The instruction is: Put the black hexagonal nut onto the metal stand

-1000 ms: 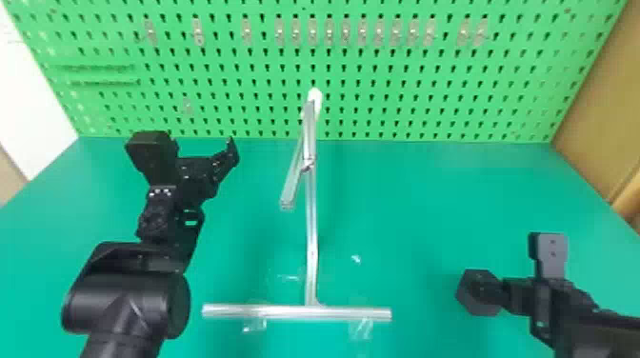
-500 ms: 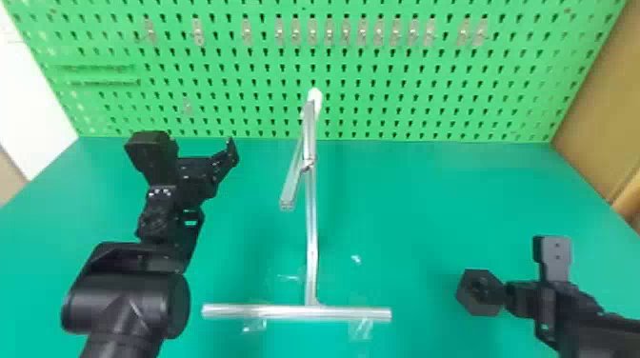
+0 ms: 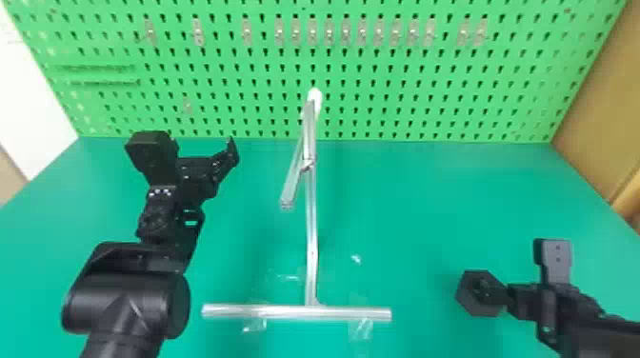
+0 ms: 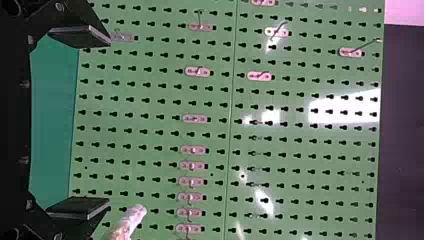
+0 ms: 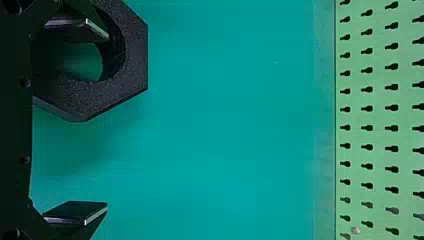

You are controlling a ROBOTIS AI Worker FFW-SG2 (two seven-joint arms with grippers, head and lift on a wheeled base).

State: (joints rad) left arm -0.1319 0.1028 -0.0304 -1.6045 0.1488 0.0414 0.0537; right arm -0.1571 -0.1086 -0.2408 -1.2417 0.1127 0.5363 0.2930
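Note:
In the head view, the black hexagonal nut [image 3: 467, 295] is at the lower right, at the tip of my right gripper [image 3: 516, 296]. In the right wrist view, one finger of the right gripper [image 5: 79, 121] overlaps the hole of the nut [image 5: 135, 65]; the other finger stands far apart from it, so the gripper is open. Whether the nut touches the table is unclear. The metal stand [image 3: 311, 238] rises at the centre, a bar slanting from its upright. Left of it, my left gripper [image 3: 209, 166] is parked; in the left wrist view, the gripper [image 4: 80, 121] is open with nothing between its fingers.
A green pegboard [image 3: 405, 95] with small hooks closes off the back of the green table [image 3: 428, 204]. The stand's crossbar [image 3: 285, 312] lies near the front, with clear tape around it. Brown panelling [image 3: 605, 109] borders the right side.
My right gripper has shifted slightly right and toward the front edge, while the nut stays at nearly the same spot. The left arm has kept still.

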